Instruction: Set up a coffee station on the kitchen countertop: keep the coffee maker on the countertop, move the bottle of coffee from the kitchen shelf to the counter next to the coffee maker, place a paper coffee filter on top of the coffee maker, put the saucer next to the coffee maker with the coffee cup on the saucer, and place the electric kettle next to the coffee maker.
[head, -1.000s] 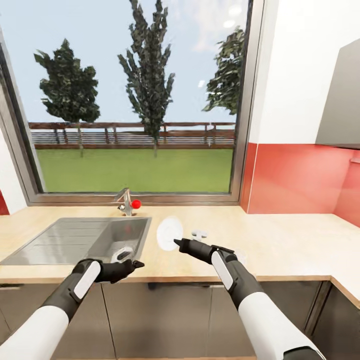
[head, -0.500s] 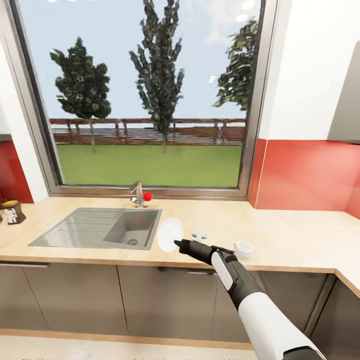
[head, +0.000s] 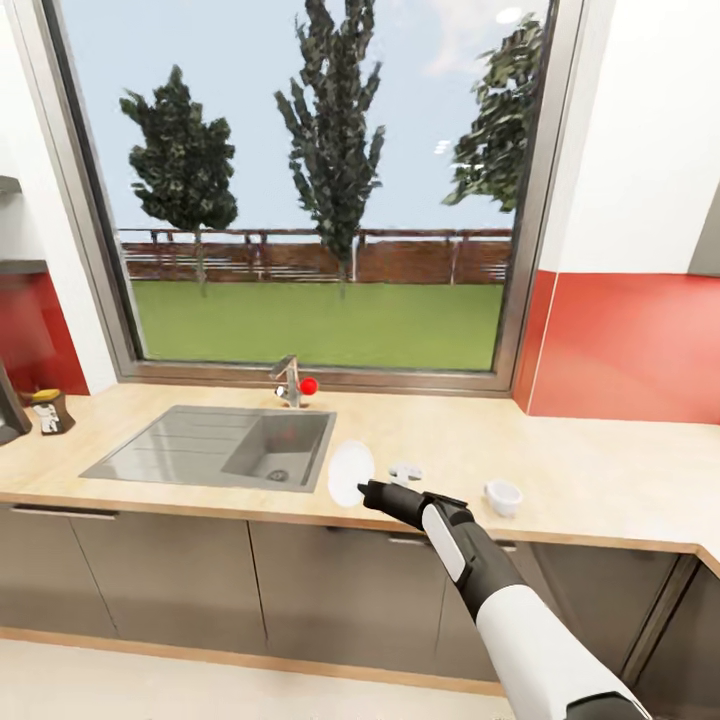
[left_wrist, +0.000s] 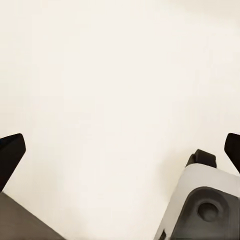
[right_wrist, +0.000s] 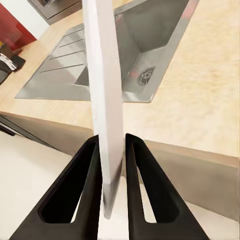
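Note:
My right gripper (head: 366, 490) is shut on the rim of the white saucer (head: 350, 472), holding it on edge above the counter's front edge, just right of the sink. In the right wrist view the saucer (right_wrist: 104, 95) stands edge-on between the two black fingers (right_wrist: 85, 180). A white coffee cup (head: 503, 496) sits on the countertop (head: 600, 470) to the right of my arm. At the far left of the counter stand a small brown jar with a label (head: 48, 411) and a dark appliance (head: 8, 408), cut off by the frame. My left gripper (left_wrist: 120, 150) is open over pale floor.
A steel sink (head: 230, 447) with a red-knobbed tap (head: 293, 382) lies under the big window. A small white object (head: 405, 471) lies on the counter beside the saucer. Red backsplash (head: 630, 350) runs along the right. Grey cabinet fronts (head: 330, 580) stand below, with cream floor (head: 150, 680) in front.
The camera has pulled back from the counter, so more of the cabinets, floor and left end shows. The left arm has dropped out of the head view. The right gripper still holds the saucer.

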